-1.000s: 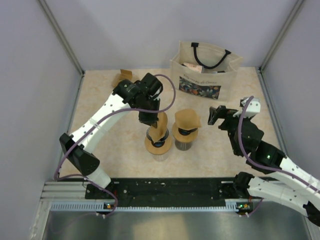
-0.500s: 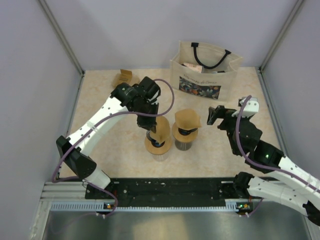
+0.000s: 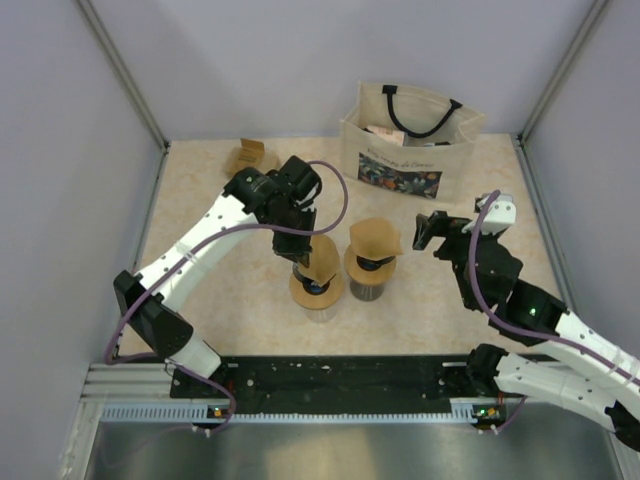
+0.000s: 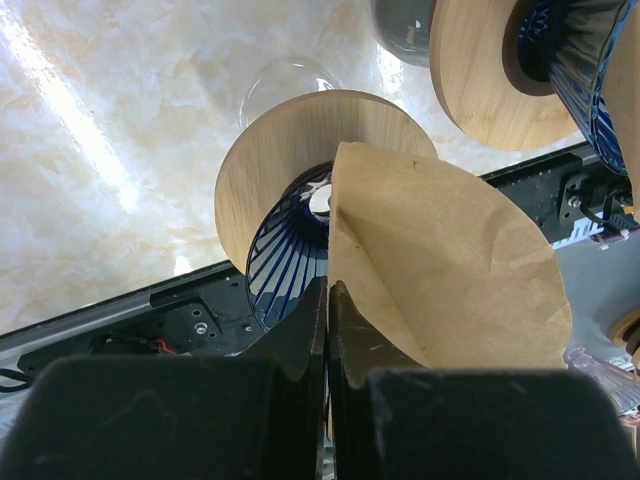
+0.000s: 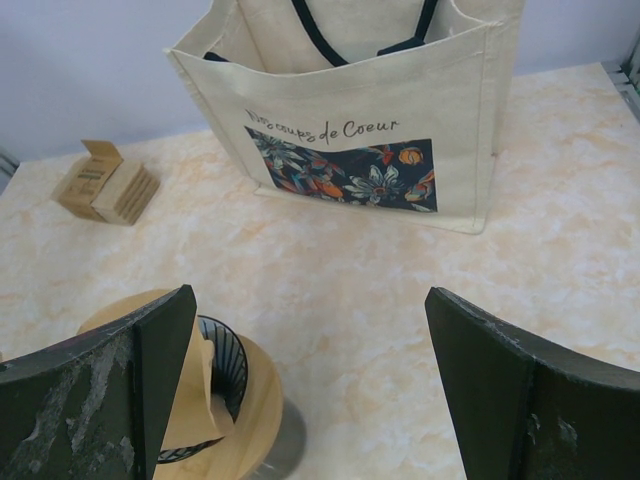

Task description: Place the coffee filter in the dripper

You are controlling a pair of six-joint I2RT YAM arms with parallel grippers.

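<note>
Top external: two drippers (image 3: pixel 303 292) (image 3: pixel 372 265), two filters (image 3: pixel 322 258) (image 3: pixel 375 238) — one tote bag (image 3: pixel 405 150).

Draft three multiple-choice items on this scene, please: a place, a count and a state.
1. Where does the tote bag stand?
A) at the table's far edge
B) between the arm bases
C) on a dripper

2. How many drippers are on the table?
A) one
B) two
C) four

3. The left tool is:
A) wide open
B) shut on the coffee filter
C) out of view

1 A: it stands behind both drippers.
2 B: a left dripper and a right dripper stand side by side.
3 B: its fingers pinch the filter's edge.
</note>
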